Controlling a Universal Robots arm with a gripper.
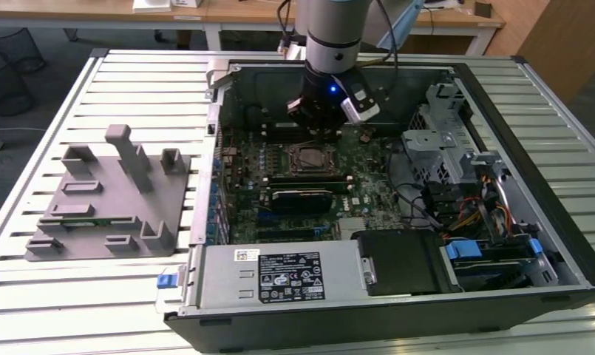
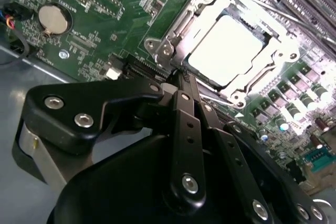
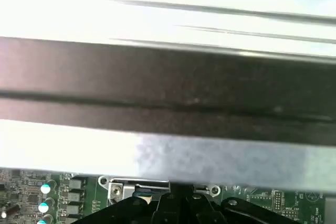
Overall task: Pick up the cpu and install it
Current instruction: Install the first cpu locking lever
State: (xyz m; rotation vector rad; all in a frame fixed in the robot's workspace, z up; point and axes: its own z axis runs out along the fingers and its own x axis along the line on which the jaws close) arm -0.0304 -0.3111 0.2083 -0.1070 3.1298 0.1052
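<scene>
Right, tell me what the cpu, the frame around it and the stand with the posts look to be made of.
The pale square cpu looks like metal with a matte silver-white top; it glares evenly under the light. The shiny socket frame around it appears to be bare polished steel, given its bright reflections and screw heads. The grey fixture with upright posts looks like matte plastic, dull and uniform, possibly printed.

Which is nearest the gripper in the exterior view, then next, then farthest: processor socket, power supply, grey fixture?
1. Processor socket, just below the gripper, inside the case.
2. Power supply, along the case's near edge.
3. Grey fixture, outside the case at the exterior view's left.
</scene>
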